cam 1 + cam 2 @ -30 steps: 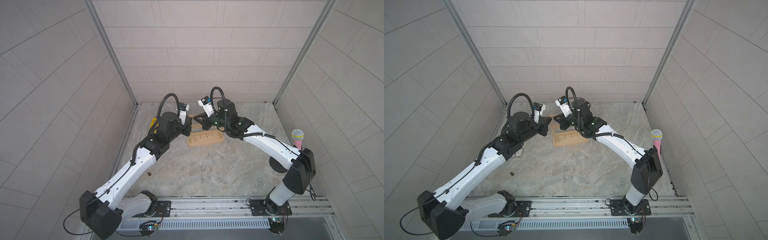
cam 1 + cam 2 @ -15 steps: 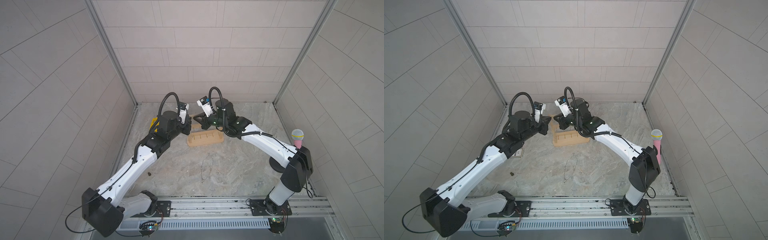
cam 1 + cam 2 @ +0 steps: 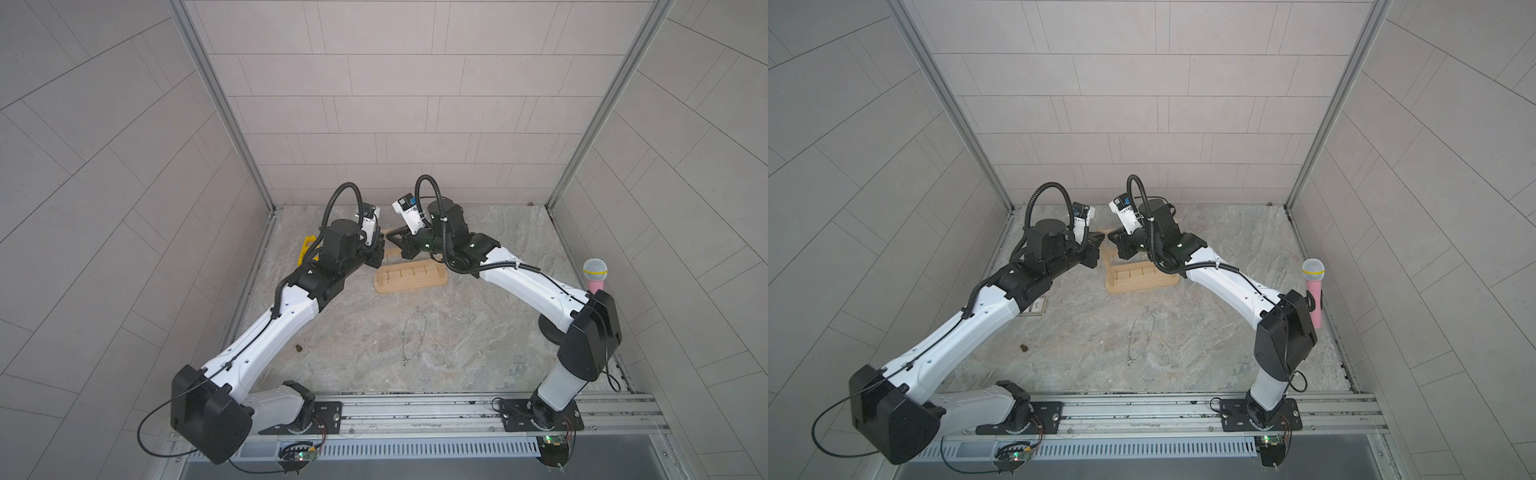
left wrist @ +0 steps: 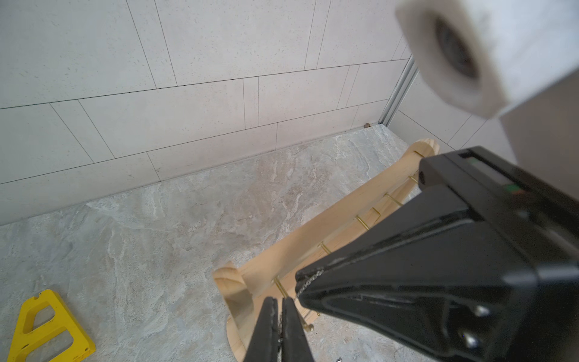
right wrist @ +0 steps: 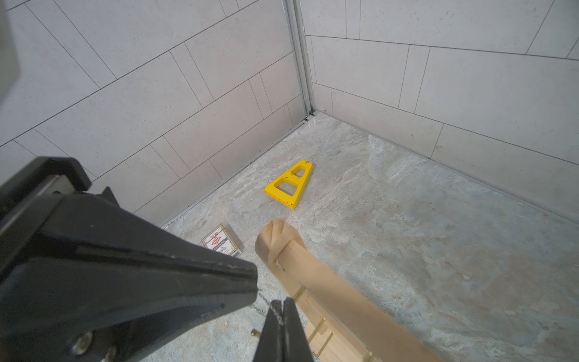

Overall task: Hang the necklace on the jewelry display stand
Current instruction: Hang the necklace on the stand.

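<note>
Veined grey stone floor, walled in pale tile, carries the jewelry display stand point(image 3: 411, 280) towards the back, between the two arms. It is pale bare wood: a flat oblong base with rounded ends, round-topped uprights and a top bar point(image 4: 313, 233) set with small brass hooks point(image 4: 363, 221). It stands upright, its long axis running side to side, roughly along the back wall, with the hooks sticking out towards the front rail. Both arms reach forward from that rail with elbows spread outward and wrists turned in towards each other, so the fingertips meet almost nose to nose over the stand's left end. The left gripper point(image 4: 279, 302) is clenched on the necklace point(image 4: 305, 282), and the right gripper point(image 5: 283, 305) is clamped on the same fine silver chain; a short stretch of it hangs between the two tips, just beside the endmost hook, though whether it touches that hook cannot be told. In both top views a loose chain point(image 3: 414, 336) lies on the floor nearer the rail, well apart from the grippers. A yellow triangular frame point(image 5: 289, 183) and a small card box point(image 5: 222, 243) lie by the left wall, and a pink microphone point(image 3: 595, 276) stands by the right one
</note>
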